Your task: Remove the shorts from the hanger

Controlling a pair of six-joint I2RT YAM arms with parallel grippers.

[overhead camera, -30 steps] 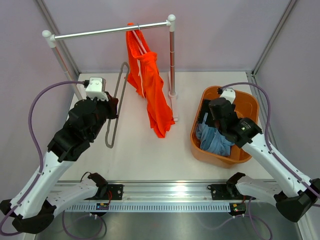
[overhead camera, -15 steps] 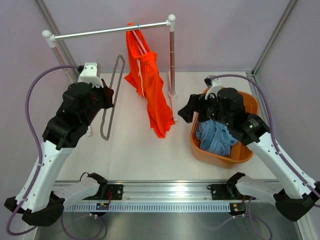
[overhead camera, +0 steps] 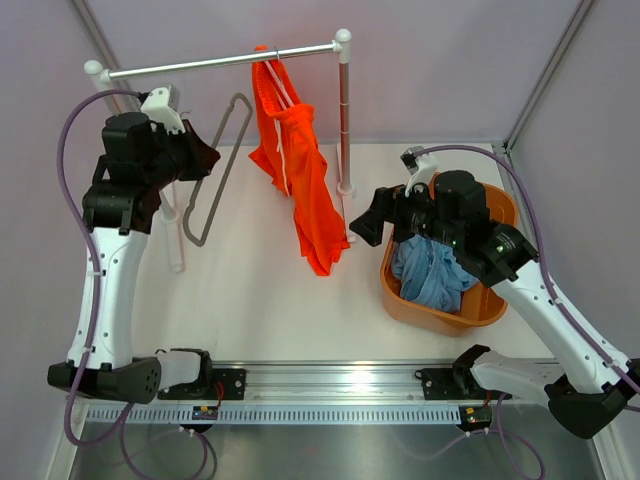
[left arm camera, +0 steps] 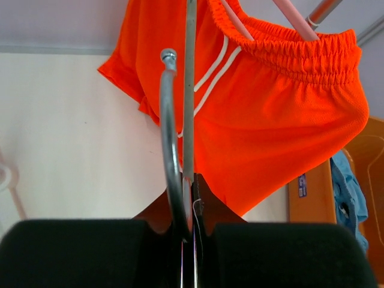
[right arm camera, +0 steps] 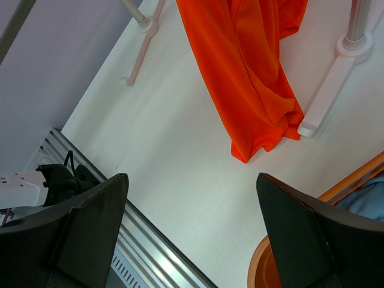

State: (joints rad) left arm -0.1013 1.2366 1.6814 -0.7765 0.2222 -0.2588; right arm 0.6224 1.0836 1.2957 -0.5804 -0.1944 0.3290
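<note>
The left gripper (overhead camera: 203,160), at 10 o'clock in the top view, is clamped tight on a bare wire hanger (overhead camera: 213,185). The right gripper (overhead camera: 370,222) hovers over the tabletop (overhead camera: 270,300) at 3 o'clock, spread wide and empty. The orange shorts (overhead camera: 297,175) hang from the rack rail (overhead camera: 190,68) at 12 o'clock. The light blue shorts (overhead camera: 430,275) lie in the orange basket (overhead camera: 440,318) at 4 o'clock.
</note>
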